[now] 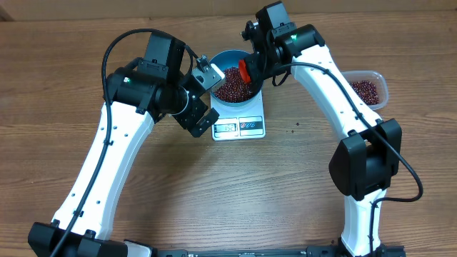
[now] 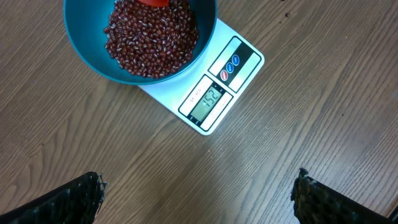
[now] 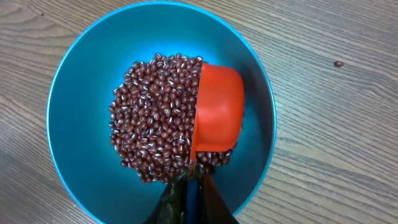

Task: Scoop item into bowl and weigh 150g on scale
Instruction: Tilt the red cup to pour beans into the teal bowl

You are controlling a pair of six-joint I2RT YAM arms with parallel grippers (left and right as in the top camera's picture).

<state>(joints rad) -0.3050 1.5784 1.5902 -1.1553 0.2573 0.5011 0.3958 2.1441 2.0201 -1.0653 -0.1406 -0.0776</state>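
Currently desk (image 1: 214, 185) shows bare wood in front of the scale (image 1: 243, 127). Bowl (image 3: 74, 124) sits on the scale's back half, holding the beans (image 3: 155, 118). Clear tub (image 1: 385, 89) stands well right. Left end effector (image 1: 211, 98) hovers spread wide, just left. Right end effector (image 3: 191, 182) is clamped on the red scoop (image 3: 217, 112), tipped over the heap.

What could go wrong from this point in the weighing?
The red scoop, in the shut right gripper, is tipped above the beans in the blue bowl; pressing down could falsify the scale reading. Lifting out carelessly could nudge the bowl, which overhangs the scale, or flick out beans.
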